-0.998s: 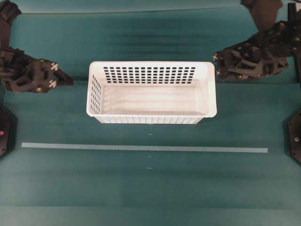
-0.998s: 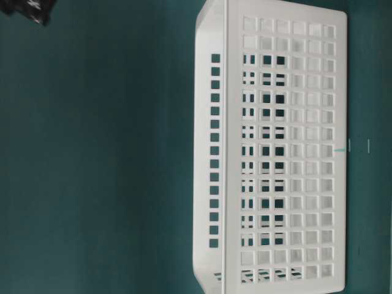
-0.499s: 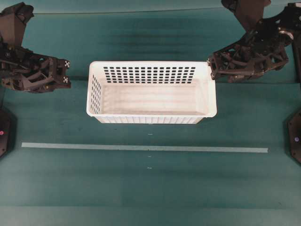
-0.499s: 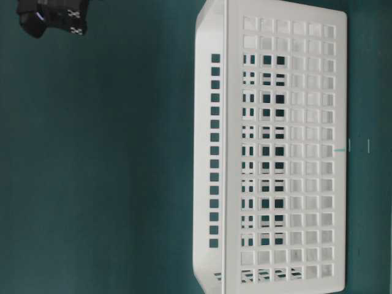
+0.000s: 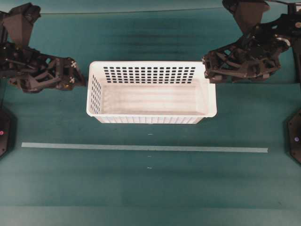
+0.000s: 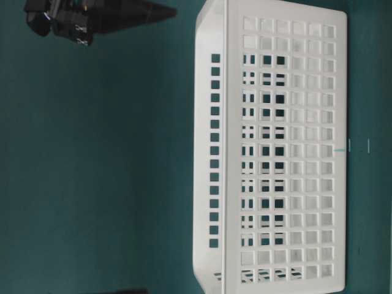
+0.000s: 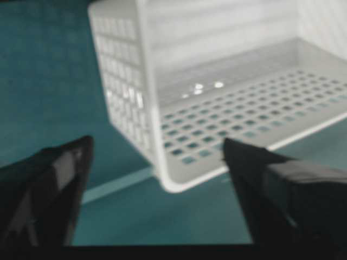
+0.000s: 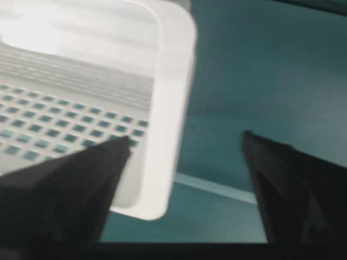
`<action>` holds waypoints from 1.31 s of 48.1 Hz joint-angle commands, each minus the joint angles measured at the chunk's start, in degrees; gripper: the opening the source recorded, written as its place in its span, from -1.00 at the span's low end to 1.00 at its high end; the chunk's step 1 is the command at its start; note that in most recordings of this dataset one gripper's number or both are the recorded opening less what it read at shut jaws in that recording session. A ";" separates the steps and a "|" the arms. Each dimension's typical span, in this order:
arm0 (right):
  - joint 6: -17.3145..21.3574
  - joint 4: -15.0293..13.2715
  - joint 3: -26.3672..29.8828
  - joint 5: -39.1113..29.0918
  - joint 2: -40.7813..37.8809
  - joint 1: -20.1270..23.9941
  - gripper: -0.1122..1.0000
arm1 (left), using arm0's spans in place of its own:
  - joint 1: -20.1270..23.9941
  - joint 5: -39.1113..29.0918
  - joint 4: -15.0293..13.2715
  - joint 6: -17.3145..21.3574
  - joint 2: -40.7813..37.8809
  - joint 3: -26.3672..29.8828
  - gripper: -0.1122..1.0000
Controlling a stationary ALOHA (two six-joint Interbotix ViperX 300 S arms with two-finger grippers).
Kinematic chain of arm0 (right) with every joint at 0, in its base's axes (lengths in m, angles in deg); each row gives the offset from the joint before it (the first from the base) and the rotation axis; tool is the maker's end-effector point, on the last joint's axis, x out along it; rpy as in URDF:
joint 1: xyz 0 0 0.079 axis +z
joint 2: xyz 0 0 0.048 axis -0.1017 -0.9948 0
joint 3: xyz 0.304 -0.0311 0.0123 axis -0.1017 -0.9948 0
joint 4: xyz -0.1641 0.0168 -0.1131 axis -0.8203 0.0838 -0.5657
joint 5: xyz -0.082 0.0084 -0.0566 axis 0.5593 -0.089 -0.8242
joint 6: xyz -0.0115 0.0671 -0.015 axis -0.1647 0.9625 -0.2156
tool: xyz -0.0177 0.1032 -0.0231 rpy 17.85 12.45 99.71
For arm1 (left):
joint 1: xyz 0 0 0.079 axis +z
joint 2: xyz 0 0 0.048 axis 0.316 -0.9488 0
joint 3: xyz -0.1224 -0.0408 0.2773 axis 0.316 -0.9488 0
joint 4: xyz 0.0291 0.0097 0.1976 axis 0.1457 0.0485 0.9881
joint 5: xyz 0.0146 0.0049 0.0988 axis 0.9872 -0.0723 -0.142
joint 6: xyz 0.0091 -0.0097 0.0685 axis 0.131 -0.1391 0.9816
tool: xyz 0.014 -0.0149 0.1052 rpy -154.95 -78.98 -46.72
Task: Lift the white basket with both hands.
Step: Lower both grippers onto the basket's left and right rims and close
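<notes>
The white basket stands upright on the teal table, its perforated walls and rolled rim showing in the table-level view. My left gripper hovers just off the basket's left end, open. In the left wrist view its gripper frames the near corner of the basket, with nothing between the fingers. My right gripper is open at the basket's back right corner. In the right wrist view that gripper straddles the basket rim, one finger over the inside. Whether it touches the rim cannot be told.
A pale tape line runs across the table in front of the basket. Black arm bases sit at the left edge and right edge. A black gripper finger shows above rim height in the table-level view.
Both grippers have gone from shut to wide open. The left one moved down a little by the basket's left end, and the right one moved down a little at the back right corner.
</notes>
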 commanded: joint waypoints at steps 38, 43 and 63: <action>5.10 -0.09 -0.26 7.12 -10.20 2.20 0.88 | 0.09 1.41 0.18 0.44 -16.96 5.62 0.90; 5.45 -0.09 -1.05 7.56 -11.60 2.37 0.88 | 0.09 3.08 0.18 0.35 -18.63 5.36 0.90; 8.35 -1.49 -2.99 13.54 -13.18 2.64 0.88 | 0.00 5.80 0.18 0.00 -21.09 4.39 0.90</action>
